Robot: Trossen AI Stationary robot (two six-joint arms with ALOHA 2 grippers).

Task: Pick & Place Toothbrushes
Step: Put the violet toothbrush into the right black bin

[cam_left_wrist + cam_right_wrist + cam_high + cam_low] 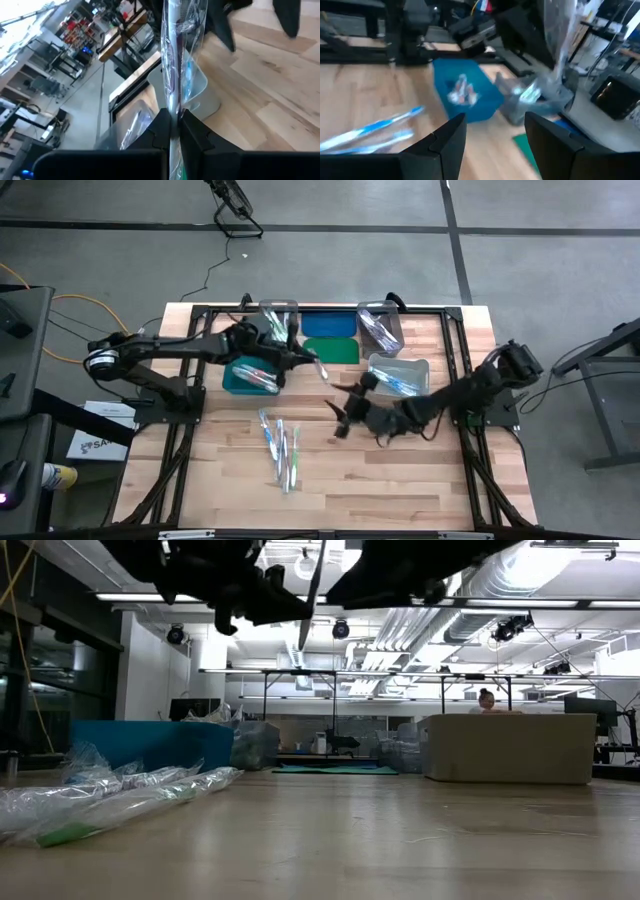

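Note:
My left gripper point(303, 361) hovers above the table between the teal bin point(250, 377) and the green lid point(336, 349), shut on one wrapped toothbrush point(319, 371). My right gripper point(343, 416) is open, high over the table's middle, just near of that toothbrush, and touches nothing. Several wrapped toothbrushes point(280, 446) lie flat on the wood nearer the front edge, and they show in the low view as crinkled wrappers point(120, 798). More toothbrushes lie inside the teal bin point(464, 94) and the clear bin point(400, 374). My left gripper pinches the wrapped toothbrush between its two fingers point(192, 132), at a point along its shaft point(173, 112). The long part point(175, 45) sticks out past the fingertips, crosswise to them. It is lifted clear of the table, as its end point(314, 590) shows in the low view.
A blue lid point(329, 326) and the green lid lie flat at the far middle. Clear bins stand at the far edge point(279, 319) point(380, 326). A person point(487, 700) sits in the room behind the table. Bare wood stretches along the front right point(420, 480).

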